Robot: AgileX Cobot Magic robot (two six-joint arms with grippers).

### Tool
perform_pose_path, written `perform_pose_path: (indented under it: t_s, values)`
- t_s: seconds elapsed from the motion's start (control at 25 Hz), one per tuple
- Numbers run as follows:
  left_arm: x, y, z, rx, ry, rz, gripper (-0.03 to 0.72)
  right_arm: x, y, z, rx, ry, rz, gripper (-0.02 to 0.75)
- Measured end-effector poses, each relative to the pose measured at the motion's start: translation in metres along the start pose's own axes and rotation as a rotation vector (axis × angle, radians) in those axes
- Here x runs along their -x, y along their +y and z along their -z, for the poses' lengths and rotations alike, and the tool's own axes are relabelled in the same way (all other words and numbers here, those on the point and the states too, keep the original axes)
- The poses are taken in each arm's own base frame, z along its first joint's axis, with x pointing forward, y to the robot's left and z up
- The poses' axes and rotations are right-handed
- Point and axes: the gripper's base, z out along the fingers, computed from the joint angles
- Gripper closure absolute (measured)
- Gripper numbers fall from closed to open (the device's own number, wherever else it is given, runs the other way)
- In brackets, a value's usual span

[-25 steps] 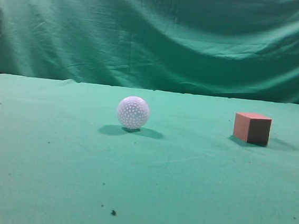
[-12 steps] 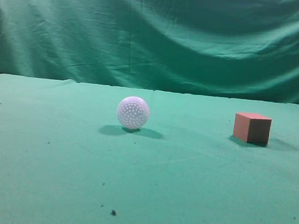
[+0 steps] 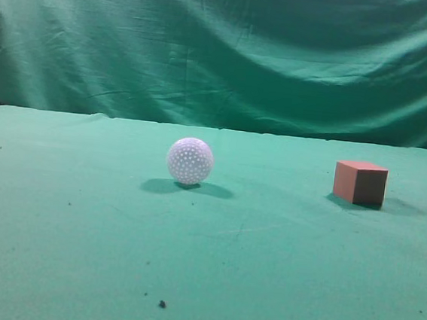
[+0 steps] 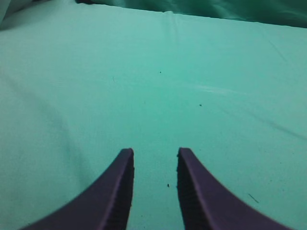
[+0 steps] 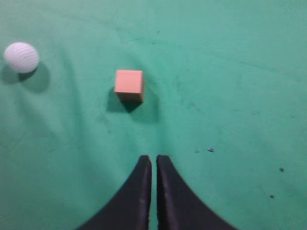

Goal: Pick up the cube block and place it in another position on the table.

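The salmon-pink cube block rests on the green table at the right in the exterior view. It also shows in the right wrist view, ahead of and slightly left of my right gripper, which is shut and empty, well apart from the cube. My left gripper is open and empty over bare green cloth. Neither gripper shows in the exterior view.
A white dimpled ball sits on the table left of the cube; in the right wrist view the ball is at the far left. A wrinkled green curtain hangs behind the table. Small dark specks dot the cloth.
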Motion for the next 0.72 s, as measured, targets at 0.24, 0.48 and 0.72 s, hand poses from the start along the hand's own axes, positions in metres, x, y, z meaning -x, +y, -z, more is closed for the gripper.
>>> perform_pose_path:
  t_s: [0.24,0.48,0.72]
  values:
    - [0.0,0.0,0.0,0.0,0.0,0.0,0.426,0.037,0.011,-0.047,0.041,0.187,0.081,0.738]
    - [0.0,0.0,0.0,0.0,0.0,0.0,0.426,0.062,0.014,-0.088,0.047,0.26,0.11,0.507]
    - [0.0,0.0,0.0,0.0,0.0,0.0,0.426,0.064,0.008,-0.128,0.01,0.321,0.041,0.166]
